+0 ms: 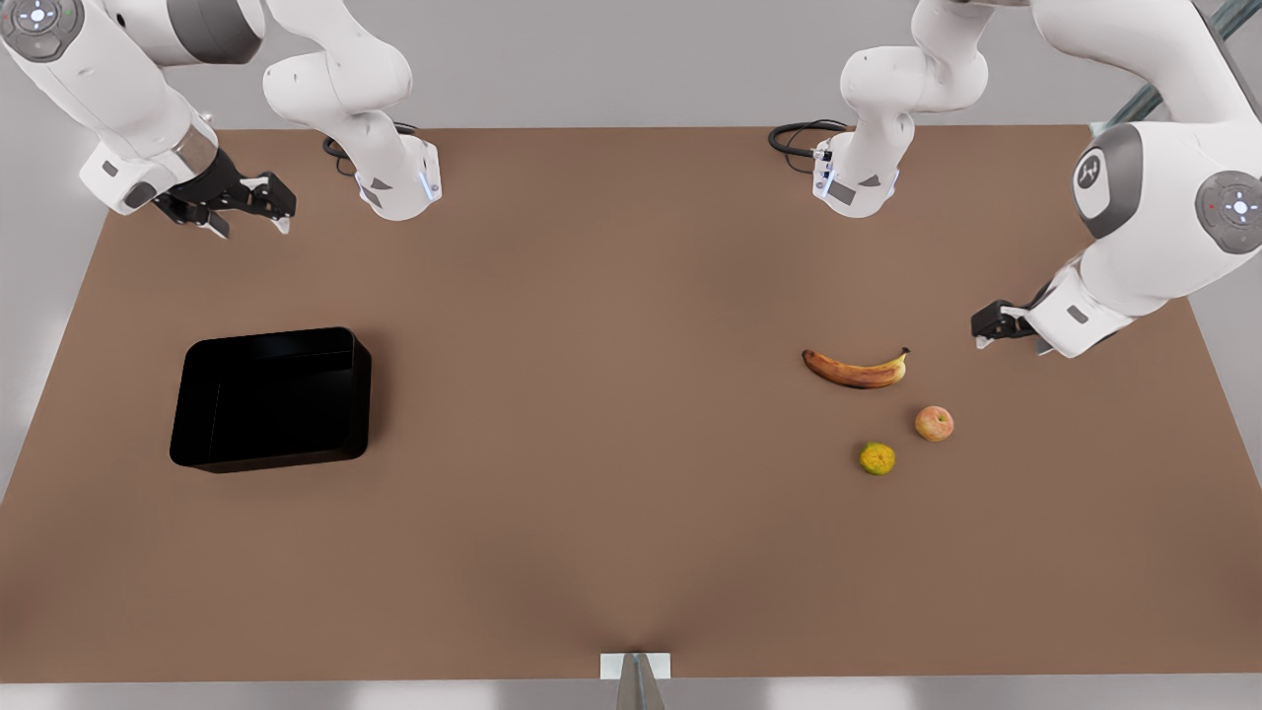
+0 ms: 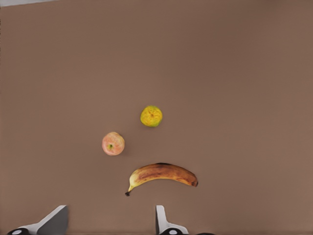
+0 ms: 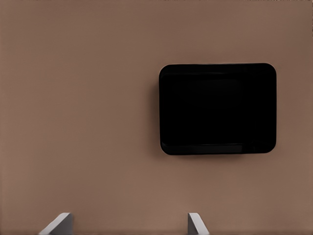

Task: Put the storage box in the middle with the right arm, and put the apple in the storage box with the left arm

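Brown table (image 1: 611, 493): storage box (image 1: 271, 399) sits on the front view's left side, off centre, nothing in it. Apple (image 1: 934, 424) on the front view's right, just beside the yellow-green fruit (image 1: 876, 459), banana (image 1: 856, 369) close by, none touching. Right gripper (image 1: 251, 209) hovers above the table beyond the box, fingers (image 3: 198, 223) spread wide, holding nothing. Left gripper (image 1: 991, 327) hangs near the banana, above the table, fingers (image 2: 161, 220) parted, holding nothing.

Front view is looking steeply down across the whole table (image 1: 611, 552), facing both arm bases. Wrist views are looking straight down: left sharing the apple (image 2: 113, 143), right the storage box (image 3: 217, 108).
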